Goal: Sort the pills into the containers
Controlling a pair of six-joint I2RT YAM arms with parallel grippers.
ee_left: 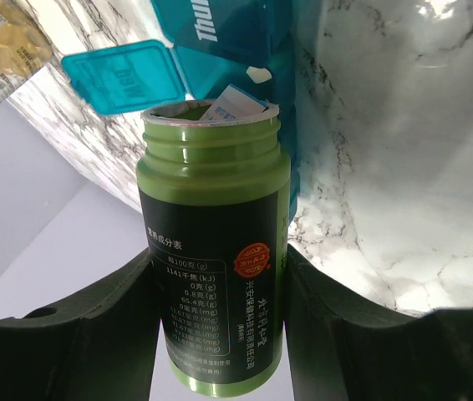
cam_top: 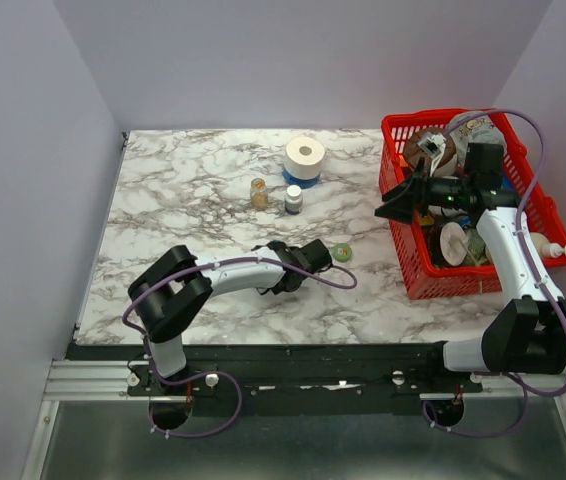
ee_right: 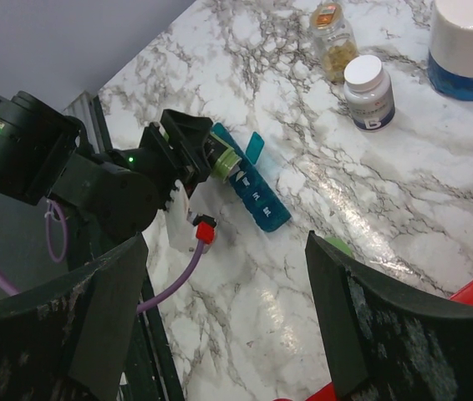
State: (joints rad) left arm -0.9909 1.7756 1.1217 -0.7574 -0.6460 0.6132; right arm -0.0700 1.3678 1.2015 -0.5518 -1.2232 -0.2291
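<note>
Left arm reaches low over the tabletop [cam_top: 183, 190], left end effector [ee_left: 216, 330] clamped on an open green bottle [ee_left: 214, 209] whose mouth is at the pill organizer [ee_right: 259, 199]; right end effector [ee_right: 224, 251] hovers, spread apart.

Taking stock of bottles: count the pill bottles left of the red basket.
3. The amber bottle and white bottle stand upright near the white roll; the green bottle, uncapped, is gripped in the left pincer at the organizer. More may be hidden.
</note>
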